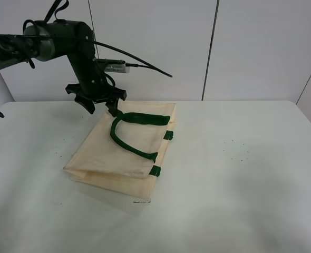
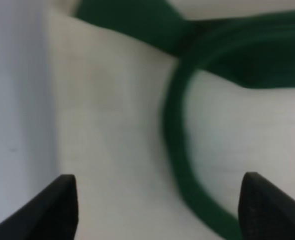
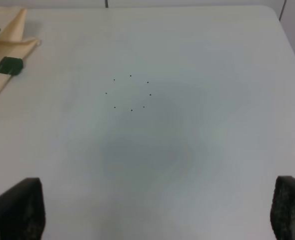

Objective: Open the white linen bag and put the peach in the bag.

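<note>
The white linen bag (image 1: 118, 153) lies flat on the table, its dark green handle (image 1: 130, 133) looped across its top. My left gripper (image 1: 100, 106) is open and hangs just above the bag's far corner, next to the handle's far end. In the left wrist view the cream cloth (image 2: 112, 125) and the green handle (image 2: 175, 140) lie between the spread fingertips (image 2: 62, 205). My right gripper (image 3: 152, 210) is open and empty above bare table; it is outside the exterior view. One edge of the bag (image 3: 7, 45) with a green tab (image 3: 7, 65) shows there. The peach is out of view.
The white table (image 1: 240, 174) spreads to the right of the bag and carries a small ring of black dots (image 3: 130, 92). White wall panels (image 1: 208, 42) stand right behind the table's far edge. A cable (image 1: 139, 60) trails off the left arm.
</note>
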{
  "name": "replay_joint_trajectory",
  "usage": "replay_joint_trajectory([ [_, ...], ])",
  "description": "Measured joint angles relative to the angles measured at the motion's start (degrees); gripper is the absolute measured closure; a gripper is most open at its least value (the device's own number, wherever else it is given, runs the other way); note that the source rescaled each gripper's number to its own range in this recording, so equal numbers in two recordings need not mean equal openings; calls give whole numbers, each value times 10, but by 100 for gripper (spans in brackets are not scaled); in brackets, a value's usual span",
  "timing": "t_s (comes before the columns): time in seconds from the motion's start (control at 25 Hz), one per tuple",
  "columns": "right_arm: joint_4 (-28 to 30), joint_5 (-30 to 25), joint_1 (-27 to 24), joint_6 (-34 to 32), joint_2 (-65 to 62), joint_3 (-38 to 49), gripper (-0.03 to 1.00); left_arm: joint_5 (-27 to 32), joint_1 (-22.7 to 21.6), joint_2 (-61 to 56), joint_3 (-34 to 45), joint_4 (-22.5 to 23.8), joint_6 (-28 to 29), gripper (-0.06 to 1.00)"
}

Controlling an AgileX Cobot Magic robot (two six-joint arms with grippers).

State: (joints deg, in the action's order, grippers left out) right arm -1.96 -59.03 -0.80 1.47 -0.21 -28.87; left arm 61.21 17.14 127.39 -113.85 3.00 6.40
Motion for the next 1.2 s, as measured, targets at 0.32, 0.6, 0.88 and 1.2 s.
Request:
replay_joint_trajectory([
  [0.32, 0, 0, 0, 0, 0, 0, -3, 22, -114, 0, 0, 11, -1, -6],
  [0.6, 0, 0, 0, 0, 0, 0, -3, 56, -153, 0, 1, 0, -5, -6],
  [0.88, 0, 0, 0, 0, 0, 0, -3, 56, -152, -98, 97, -18, -18, -6],
  [1.2, 0, 0, 0, 0, 0, 0, -3, 56, -152, -304, 316, -15, -20, -6],
])
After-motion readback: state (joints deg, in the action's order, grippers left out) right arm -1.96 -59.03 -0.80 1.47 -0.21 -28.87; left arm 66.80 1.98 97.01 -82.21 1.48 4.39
